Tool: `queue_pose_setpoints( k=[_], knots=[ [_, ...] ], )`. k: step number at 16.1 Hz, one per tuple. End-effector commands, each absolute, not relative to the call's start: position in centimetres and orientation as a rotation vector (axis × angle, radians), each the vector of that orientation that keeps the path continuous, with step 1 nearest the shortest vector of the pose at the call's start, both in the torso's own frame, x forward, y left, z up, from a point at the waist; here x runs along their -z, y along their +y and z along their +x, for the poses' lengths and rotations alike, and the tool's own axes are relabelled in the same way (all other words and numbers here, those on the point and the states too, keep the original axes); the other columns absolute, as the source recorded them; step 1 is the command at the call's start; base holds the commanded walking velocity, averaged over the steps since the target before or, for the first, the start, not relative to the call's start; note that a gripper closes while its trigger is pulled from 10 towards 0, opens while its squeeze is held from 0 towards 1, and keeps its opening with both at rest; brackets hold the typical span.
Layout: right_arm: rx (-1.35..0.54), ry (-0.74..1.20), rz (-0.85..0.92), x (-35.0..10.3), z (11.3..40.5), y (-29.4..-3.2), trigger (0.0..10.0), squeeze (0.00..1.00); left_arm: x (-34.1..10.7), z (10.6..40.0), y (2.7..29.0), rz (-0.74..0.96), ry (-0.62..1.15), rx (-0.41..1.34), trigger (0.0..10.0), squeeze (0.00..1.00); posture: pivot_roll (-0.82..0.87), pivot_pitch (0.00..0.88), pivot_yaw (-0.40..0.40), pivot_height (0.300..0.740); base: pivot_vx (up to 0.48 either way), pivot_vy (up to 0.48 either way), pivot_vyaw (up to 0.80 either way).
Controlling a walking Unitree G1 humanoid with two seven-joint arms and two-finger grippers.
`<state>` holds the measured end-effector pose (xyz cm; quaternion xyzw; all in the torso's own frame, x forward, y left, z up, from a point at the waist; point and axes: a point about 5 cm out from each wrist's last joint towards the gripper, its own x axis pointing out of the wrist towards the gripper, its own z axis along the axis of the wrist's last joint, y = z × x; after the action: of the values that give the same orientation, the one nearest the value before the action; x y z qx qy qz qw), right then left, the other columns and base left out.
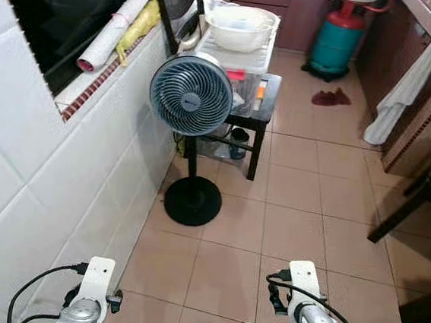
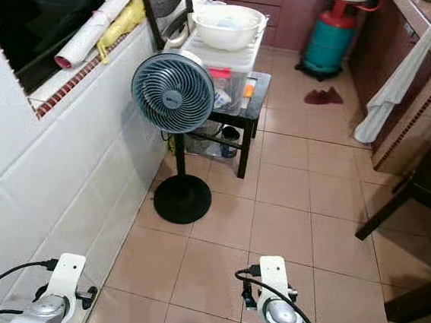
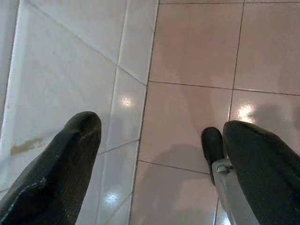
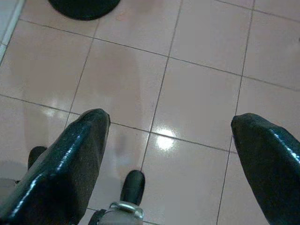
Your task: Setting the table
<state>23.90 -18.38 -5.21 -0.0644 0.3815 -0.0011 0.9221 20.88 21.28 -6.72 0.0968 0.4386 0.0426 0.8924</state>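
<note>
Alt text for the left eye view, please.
A grey standing fan stands on a pink tiled floor beside a white tiled wall. Behind it, a small black table carries a white basin. Both robot arms hang low at the frame's bottom.

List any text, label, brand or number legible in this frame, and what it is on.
No text can be read in these pictures.
Badge at the fan hub: too small and blurred to read.
Labels on items in the clear storage box: too blurred to read.
Gas cylinder: no legible marking.
</note>
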Motion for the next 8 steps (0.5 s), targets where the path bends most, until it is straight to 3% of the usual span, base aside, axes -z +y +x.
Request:
queue_pose_setpoints(
  k=[1, 8],
  knots=[
    [0.024, 0.816, -0.109, 5.70, 23.21, -18.48, 10.0, 0.00, 6.94, 20.41, 21.62, 0.224, 0.933, -0.082, 10.0, 0.00, -0.10, 0.000, 0.043, 0.740, 0.000, 0.000, 0.00],
    [-0.010, 0.852, -0.171, 6.00, 22.65, -19.14, 10.0, 0.00, 6.77, 20.52, 22.16, 0.234, 0.935, -0.093, 10.0, 0.00, -0.09, 0.000, 0.020, 0.740, 0.000, 0.000, 0.00]
  ],
)
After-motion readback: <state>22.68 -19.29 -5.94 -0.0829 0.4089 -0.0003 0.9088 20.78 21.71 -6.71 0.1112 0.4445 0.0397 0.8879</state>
